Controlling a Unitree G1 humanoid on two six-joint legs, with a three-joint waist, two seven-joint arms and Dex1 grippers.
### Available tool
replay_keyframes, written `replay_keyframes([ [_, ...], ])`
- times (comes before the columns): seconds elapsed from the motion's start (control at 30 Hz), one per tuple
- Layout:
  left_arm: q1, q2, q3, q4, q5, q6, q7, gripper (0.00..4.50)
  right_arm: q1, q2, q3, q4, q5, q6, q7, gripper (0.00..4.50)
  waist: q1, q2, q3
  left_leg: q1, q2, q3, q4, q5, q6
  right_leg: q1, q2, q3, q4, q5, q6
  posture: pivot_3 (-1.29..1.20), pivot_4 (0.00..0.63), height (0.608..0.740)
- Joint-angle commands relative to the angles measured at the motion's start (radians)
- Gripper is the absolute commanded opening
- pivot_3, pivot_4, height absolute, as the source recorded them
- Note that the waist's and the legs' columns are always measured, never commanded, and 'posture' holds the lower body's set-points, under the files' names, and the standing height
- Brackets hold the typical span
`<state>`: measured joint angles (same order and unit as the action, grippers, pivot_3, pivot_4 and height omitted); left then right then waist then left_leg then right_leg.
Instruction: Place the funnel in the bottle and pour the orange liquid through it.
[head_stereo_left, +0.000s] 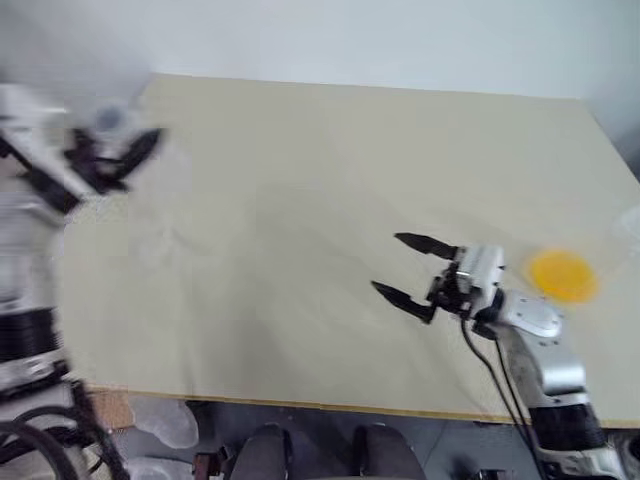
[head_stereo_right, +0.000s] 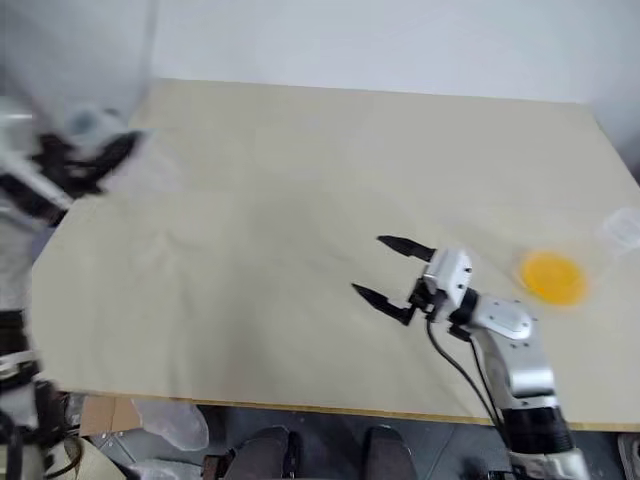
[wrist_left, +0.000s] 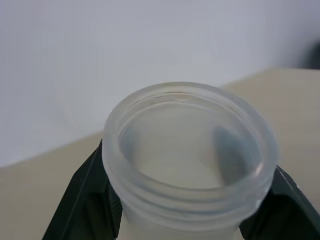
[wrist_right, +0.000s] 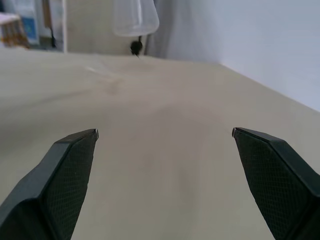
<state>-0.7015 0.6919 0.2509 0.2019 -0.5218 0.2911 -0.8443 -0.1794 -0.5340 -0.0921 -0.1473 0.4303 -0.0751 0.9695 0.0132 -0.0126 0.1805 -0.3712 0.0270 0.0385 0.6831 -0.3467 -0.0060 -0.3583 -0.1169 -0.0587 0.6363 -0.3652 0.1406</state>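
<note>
In the left eye view, the left end effector (head_stereo_left: 112, 152) is raised over the far left corner of the tabletop (head_stereo_left: 300, 200), blurred, its two black fingers spread around a pale round rim, the mouth of the bottle (head_stereo_left: 108, 120). How the bottle's body hangs below is lost in the blur. The right end effector (head_stereo_left: 412, 270) sits low over the near right part of the tabletop, fingers wide apart and holding nothing, pointing toward the robot's left. Just beyond its wrist, farther right, a bright patch of the orange liquid (head_stereo_left: 563, 275) shows as a flat round disc inside glass that is almost too clear to make out.

The right eye view gives the same layout: orange disc near the right edge, empty right end effector beside it, left end effector with its load at the far left corner.

In the left wrist view, the bottle's wide cylindrical neck fills the space between the two black fingers (wrist_left: 82, 200), which press against it on either side just below the threaded rim. The open mouth faces upward, so the long axis runs roughly across the fingers' own direction.

In the right wrist view, the right fingers (wrist_right: 65, 175) stand far apart over bare tabletop, touching nothing. Far across the surface, a clear rounded vessel (wrist_right: 135, 17) is partly in frame.
</note>
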Motion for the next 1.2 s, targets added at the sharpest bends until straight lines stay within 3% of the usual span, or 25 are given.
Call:
replay_keyframes([
  [0.03, -0.109, -0.150, -0.152, 0.048, 0.007, -0.008, -0.104, 2.36, 0.090, -0.066, -0.125, -0.057, 0.030, -0.004, -0.007, 4.50, 0.005, 0.000, 0.000, -0.001, 0.000, 0.000, 0.000, 0.000, 0.000, 0.000, 0.001, 0.000, -0.001, 0.000, 0.000, 0.00, 0.150, 0.740],
  [0.2, -0.231, -0.389, -0.304, 0.286, 0.109, -0.140, -0.202, 2.36, 0.289, -0.105, -0.290, -0.090, 0.022, -0.029, -0.038, 4.50, 0.011, -0.001, 0.001, -0.004, -0.004, 0.006, -0.001, 0.000, 0.000, -0.002, 0.002, -0.005, -0.001, 0.000, 0.000, 0.00, 0.150, 0.740],
  [0.33, -0.302, -0.516, -0.346, 0.463, 0.178, -0.264, -0.204, 2.36, 0.435, -0.071, -0.379, -0.168, 0.020, -0.031, -0.094, 4.50, 0.006, -0.001, 0.001, -0.003, -0.003, 0.013, -0.002, 0.000, 0.001, -0.003, 0.002, -0.005, -0.005, 0.000, 0.000, 0.00, 0.150, 0.740],
  [0.47, -0.323, -0.580, -0.364, 0.577, 0.234, -0.364, -0.211, 2.36, 0.521, -0.028, -0.391, -0.249, 0.018, -0.027, -0.147, 4.50, 0.004, -0.001, 0.001, -0.002, -0.002, 0.016, -0.001, 0.000, 0.002, -0.002, 0.002, -0.004, -0.007, 0.000, 0.000, 0.00, 0.150, 0.740],
  [0.73, -0.313, -0.606, -0.409, 0.637, 0.331, -0.463, -0.262, 2.36, 0.575, 0.014, -0.366, -0.315, 0.015, -0.026, -0.207, 4.50, 0.012, -0.001, 0.001, 0.000, -0.002, 0.018, 0.000, 0.000, 0.002, -0.001, 0.001, -0.003, -0.007, 0.000, 0.000, 0.00, 0.150, 0.740],
  [0.77, -0.316, -0.608, -0.401, 0.634, 0.326, -0.451, -0.260, 3.08, 0.575, 0.014, -0.363, -0.315, 0.015, -0.025, -0.208, 4.50, 0.012, -0.001, 0.001, 0.000, -0.002, 0.018, 0.000, 0.000, 0.002, -0.001, 0.001, -0.003, -0.007, 0.000, 0.000, 0.00, 0.150, 0.740],
  [0.93, -0.315, -0.606, -0.372, 0.585, 0.294, -0.385, -0.284, 4.48, 0.547, 0.010, -0.330, -0.310, 0.014, -0.019, -0.208, 4.50, 0.011, -0.001, 0.001, -0.001, -0.002, 0.018, 0.000, 0.000, 0.002, -0.002, 0.001, -0.003, -0.007, 0.000, 0.000, 0.00, 0.150, 0.740],
  [1.2, -0.252, -0.515, -0.321, 0.506, 0.278, -0.328, -0.303, 4.48, 0.488, -0.001, -0.277, -0.295, 0.013, -0.002, -0.202, 4.50, 0.007, 0.000, 0.000, 0.000, -0.001, 0.018, 0.000, 0.000, 0.002, -0.002, 0.002, -0.003, -0.006, 0.000, 0.000, 0.00, 0.150, 0.740],
])
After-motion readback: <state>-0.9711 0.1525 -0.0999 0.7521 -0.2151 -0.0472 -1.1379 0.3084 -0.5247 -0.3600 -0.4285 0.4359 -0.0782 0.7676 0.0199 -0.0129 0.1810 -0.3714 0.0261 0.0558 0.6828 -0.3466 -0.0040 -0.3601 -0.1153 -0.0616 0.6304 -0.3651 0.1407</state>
